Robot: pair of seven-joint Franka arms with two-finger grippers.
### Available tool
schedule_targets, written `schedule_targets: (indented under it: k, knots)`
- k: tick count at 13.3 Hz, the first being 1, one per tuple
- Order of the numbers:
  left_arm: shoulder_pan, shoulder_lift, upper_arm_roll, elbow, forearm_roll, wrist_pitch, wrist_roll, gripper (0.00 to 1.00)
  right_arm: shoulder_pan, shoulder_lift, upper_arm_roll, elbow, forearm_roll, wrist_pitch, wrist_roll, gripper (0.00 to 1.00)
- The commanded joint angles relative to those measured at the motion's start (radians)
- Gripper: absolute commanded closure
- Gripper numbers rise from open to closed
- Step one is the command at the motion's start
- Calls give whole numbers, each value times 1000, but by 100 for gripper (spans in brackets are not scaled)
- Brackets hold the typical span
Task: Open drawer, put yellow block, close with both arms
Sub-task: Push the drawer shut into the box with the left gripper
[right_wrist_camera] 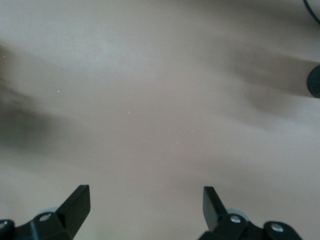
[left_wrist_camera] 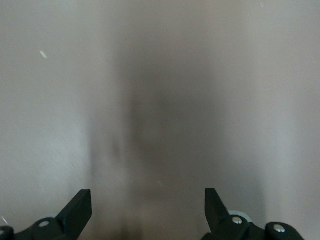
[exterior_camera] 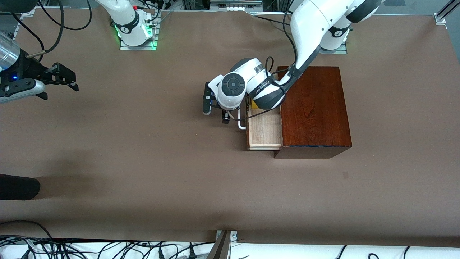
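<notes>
The mahogany box (exterior_camera: 316,108) stands toward the left arm's end of the table. Its drawer (exterior_camera: 264,130) is slid out, showing pale wood, with the white loop handle (exterior_camera: 241,124) at its front. The yellow block (exterior_camera: 254,104) lies in the drawer, mostly hidden under the left arm's wrist. My left gripper (exterior_camera: 215,112) hangs low in front of the drawer, beside the handle, open and empty; its wrist view shows only bare table between the fingers (left_wrist_camera: 148,200). My right gripper (exterior_camera: 60,88) waits high over the right arm's end of the table, open and empty (right_wrist_camera: 146,197).
The brown table (exterior_camera: 143,151) carries nothing else between the arms. A black rounded object (exterior_camera: 18,187) juts in at the right arm's end, nearer the camera. Cables (exterior_camera: 107,248) lie along the table's near edge.
</notes>
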Motion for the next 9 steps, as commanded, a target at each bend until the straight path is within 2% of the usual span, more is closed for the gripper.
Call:
schedule_targets:
  k: [1,4,6,9]
  knots:
    - [9,-63,5,-43,23,-121,-40,0,-21,7,24,-3,-29,1,1,0]
    - [19,-65,12,-43,71,-181,-40,0,-19,26,26,18,-35,4,9,0]
    - [37,-77,14,-46,81,-239,-38,0,-21,50,24,70,-32,-8,1,0]
    - [46,-86,14,-47,107,-321,-26,0,-24,50,16,74,-25,-6,7,0]
